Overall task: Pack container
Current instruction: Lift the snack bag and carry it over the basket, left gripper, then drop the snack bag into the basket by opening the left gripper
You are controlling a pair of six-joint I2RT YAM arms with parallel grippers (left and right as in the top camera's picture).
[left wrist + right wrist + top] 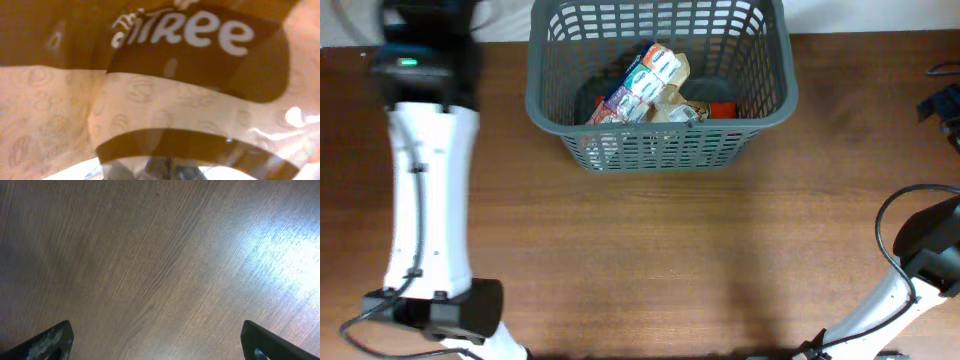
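Container: a large dark grey plastic lattice basket (pixel 660 150) stands at the far middle of the brown wooden table (pixel 670 260), with colourful food packages (pixel 650 85) inside.
Left gripper (pixel 430 20): blurred; a brown-and-cream printed packet (pixel 150 100) fills its wrist view, and it is held in the grasp.
Right gripper (pixel 159 347): fingers spread wide and empty above bare wood.

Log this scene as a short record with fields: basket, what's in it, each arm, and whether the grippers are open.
container: dark grey lattice basket, at the far centre of the wooden table
contents: several food packages, piled and leaning
left arm: stretched along the table's left side
left wrist view: filled by a brown and cream package with white lettering ending "TREE"; gripper closed on it
right gripper: open, fingertips wide apart over bare wood
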